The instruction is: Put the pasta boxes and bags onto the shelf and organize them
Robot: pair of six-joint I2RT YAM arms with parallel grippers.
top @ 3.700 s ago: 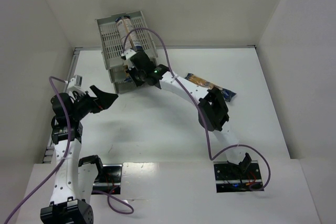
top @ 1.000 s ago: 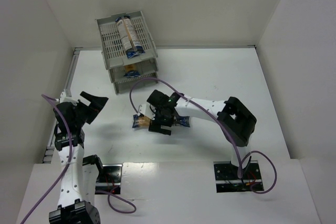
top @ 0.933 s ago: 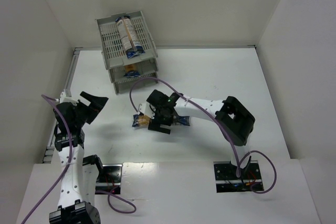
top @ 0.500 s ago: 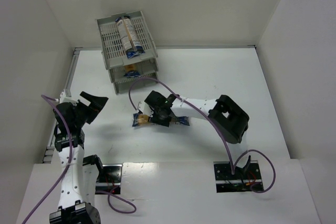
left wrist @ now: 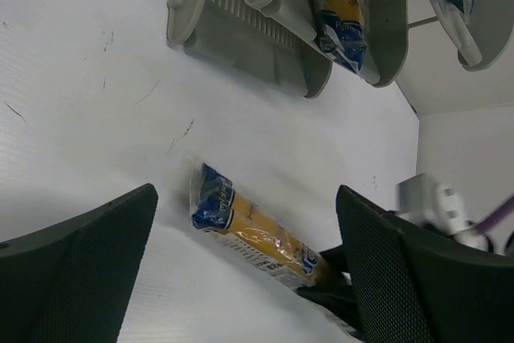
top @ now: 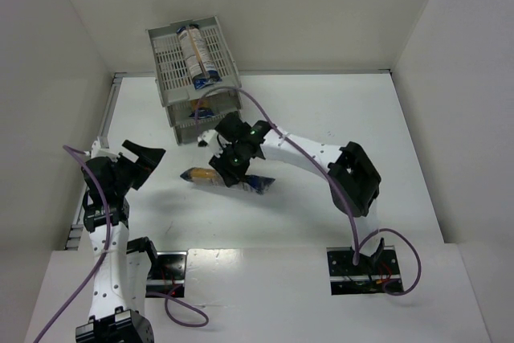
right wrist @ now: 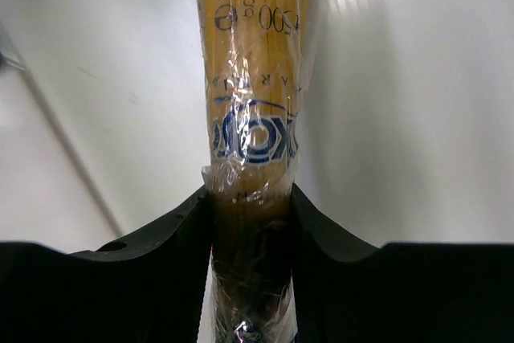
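Note:
My right gripper (top: pixel 227 170) is shut on a long pasta packet (top: pixel 199 174) with orange-yellow pasta and dark blue ends. It holds the packet crosswise near its middle, seemingly a little off the table. In the right wrist view the packet (right wrist: pixel 253 78) is pinched between both black fingers (right wrist: pixel 177 230). The grey three-tier shelf (top: pixel 165 58) stands at the back left. Two packets lie in its top tray, and another (top: pixel 201 108) lies in a lower tray. My left gripper (top: pixel 144 157) stays open at the left. Its wrist view has the held packet (left wrist: pixel 253 226) between its fingers (left wrist: pixel 80 271).
White walls close in the table at the back, left and right. The right arm's purple cable (top: pixel 241 106) loops over the shelf's front corner. The shelf (left wrist: pixel 241 34) fills the top of the left wrist view, and the right gripper's dark body (left wrist: pixel 345 279) sits below it.
My right gripper has shut on the packet and carried it left toward the shelf, turning it. The left arm has moved a little.

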